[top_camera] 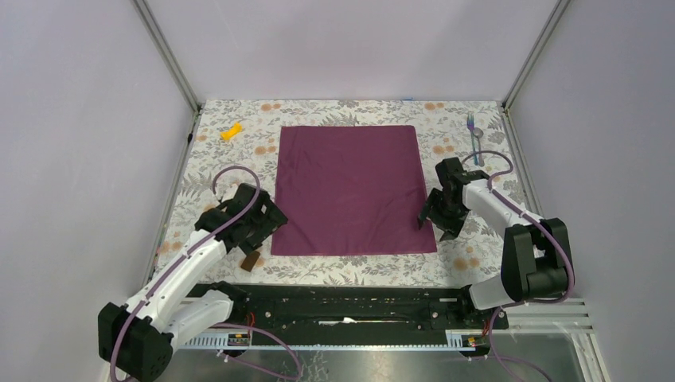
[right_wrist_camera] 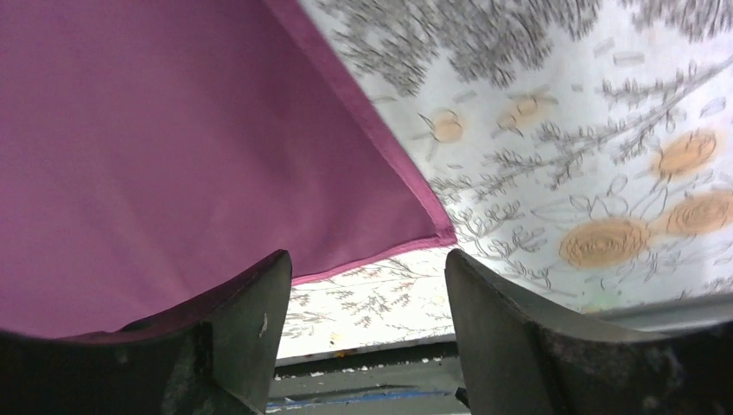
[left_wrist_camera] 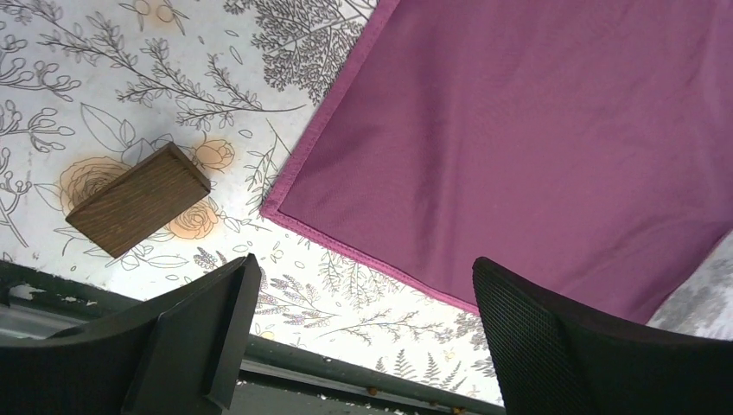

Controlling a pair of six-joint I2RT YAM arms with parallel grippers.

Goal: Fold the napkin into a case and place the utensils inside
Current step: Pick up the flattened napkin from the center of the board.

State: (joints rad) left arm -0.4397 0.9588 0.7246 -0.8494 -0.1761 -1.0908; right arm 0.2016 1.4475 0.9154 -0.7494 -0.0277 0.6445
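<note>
– Top external view first: where is the napkin (top_camera: pixel 349 189)?

– Spread flat as a full square in the middle of the flowered table (top_camera: pixel 239 163), with no fold in it. The utensils (top_camera: pixel 474 142) lie off its far right corner, near the table's right edge and well apart from the cloth.

– And the arms?

– One at each near corner. The left gripper (top_camera: pixel 269 223) hangs by the near left corner, the right gripper (top_camera: pixel 434 225) by the near right corner.

– Is either one gripping anything?

– No. In the left wrist view the left gripper (left_wrist_camera: pixel 365 270) is spread wide and empty. The napkin (left_wrist_camera: pixel 536 138) has its hemmed corner above the gap between the fingers (left_wrist_camera: pixel 199 337), and printed table shows in the gap itself.

– The right one?

– Also parted, with nothing in it. In the right wrist view the right gripper (right_wrist_camera: pixel 365 259) frames the other near corner of the napkin (right_wrist_camera: pixel 173 130). The tip of that corner sits just above the gap. One finger (right_wrist_camera: pixel 251 320) overlaps the cloth in the picture, and I can't tell whether it touches.

– Anything else around?

– A brown block (left_wrist_camera: pixel 138 199) lies on the table just left of the napkin's near left corner, close by but apart from the hem. From above, the block (top_camera: pixel 251 261) is just below the left gripper. A yellow piece (top_camera: pixel 232 131) sits off the far left corner.
</note>
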